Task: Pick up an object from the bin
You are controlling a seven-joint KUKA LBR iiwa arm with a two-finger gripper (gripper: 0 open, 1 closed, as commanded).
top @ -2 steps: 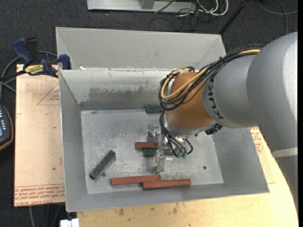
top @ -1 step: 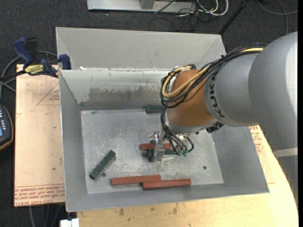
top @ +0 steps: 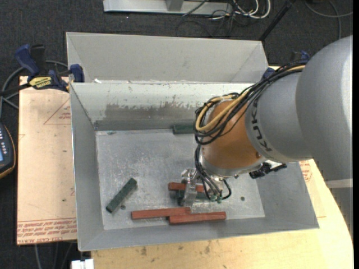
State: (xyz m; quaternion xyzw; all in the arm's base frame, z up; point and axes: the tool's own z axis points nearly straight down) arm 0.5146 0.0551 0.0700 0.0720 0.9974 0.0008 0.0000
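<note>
While the gripper (top: 192,194) sits low over the floor of the bin (top: 146,156), near its front wall, a small red-brown block (top: 176,187) lies right against its tip, on the side away from the arm. Whether the jaws are open or closed on that block cannot be told. This looks like the grasping step. The next move likely calls for a firm close, then a straight lift clear of the long red-brown bars (top: 196,218) just in front; a dark green block (top: 122,195) lies well apart
</note>
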